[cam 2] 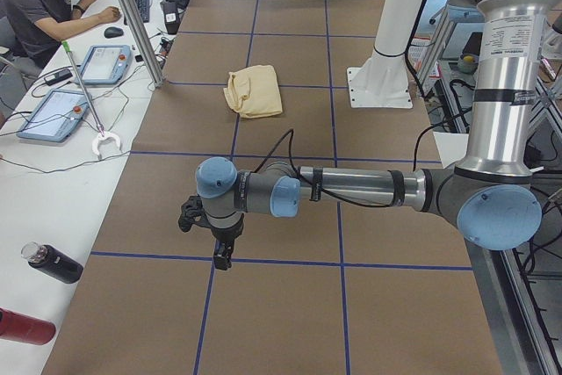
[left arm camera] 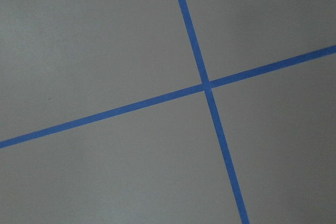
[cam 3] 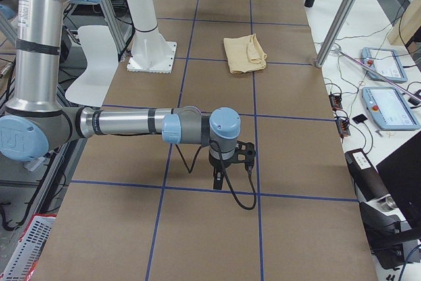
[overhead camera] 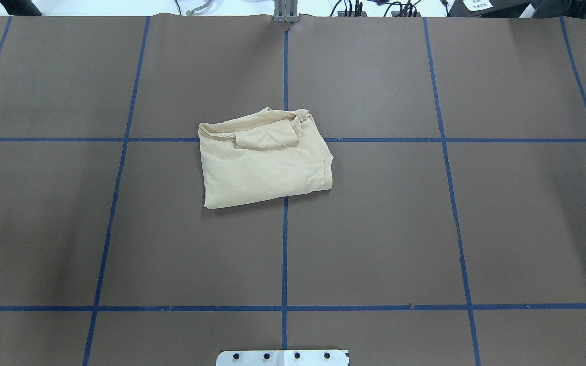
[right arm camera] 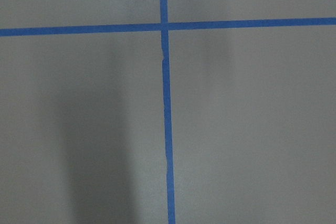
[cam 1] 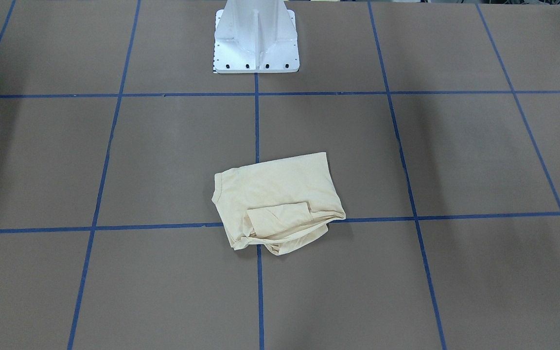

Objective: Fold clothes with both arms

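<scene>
Exterior left: T-shirt (cam 2: 255, 91) well beyond left gripper (cam 2: 222, 260)

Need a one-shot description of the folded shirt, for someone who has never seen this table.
Start with the brown table gridded by blue tape lines and find the white pedestal base at the robot's edge. Follow the centre line out from it to the second crossing, where the shirt lies. It is the only cloth there, a pale cream-yellow rough rectangle with a sleeve folded across its far edge.
</scene>
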### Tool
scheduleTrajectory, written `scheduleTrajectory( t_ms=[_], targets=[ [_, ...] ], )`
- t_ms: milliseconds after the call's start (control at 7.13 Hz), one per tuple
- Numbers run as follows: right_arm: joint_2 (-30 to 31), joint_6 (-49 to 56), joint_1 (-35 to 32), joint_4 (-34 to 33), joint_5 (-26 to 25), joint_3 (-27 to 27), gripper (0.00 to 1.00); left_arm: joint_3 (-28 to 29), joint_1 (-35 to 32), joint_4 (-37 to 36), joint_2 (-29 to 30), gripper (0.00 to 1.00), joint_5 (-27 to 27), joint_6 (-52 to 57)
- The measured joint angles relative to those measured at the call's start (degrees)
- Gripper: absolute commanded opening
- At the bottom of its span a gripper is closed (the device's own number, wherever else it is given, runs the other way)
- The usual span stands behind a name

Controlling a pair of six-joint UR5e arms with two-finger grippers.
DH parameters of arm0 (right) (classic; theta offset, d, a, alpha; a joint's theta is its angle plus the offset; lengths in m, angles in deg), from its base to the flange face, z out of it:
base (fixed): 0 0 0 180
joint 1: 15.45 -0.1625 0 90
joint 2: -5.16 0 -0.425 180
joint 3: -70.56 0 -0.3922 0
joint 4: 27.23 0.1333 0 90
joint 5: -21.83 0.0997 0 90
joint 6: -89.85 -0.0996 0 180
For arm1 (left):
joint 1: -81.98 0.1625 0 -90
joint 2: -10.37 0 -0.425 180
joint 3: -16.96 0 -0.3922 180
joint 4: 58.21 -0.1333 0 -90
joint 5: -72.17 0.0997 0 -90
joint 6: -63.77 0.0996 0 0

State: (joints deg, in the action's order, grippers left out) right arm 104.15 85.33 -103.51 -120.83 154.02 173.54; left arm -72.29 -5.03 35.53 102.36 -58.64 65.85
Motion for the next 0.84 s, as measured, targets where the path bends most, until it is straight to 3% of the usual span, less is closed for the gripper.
scheduleTrajectory(
  t_ms=[842],
  targets=[
    [-3.8,-2.5,0.1,-0.1,0.2,-4.0,1.00,0.0,0.1,0.1,0.5,1.00,-0.8,-2.0]
  ],
)
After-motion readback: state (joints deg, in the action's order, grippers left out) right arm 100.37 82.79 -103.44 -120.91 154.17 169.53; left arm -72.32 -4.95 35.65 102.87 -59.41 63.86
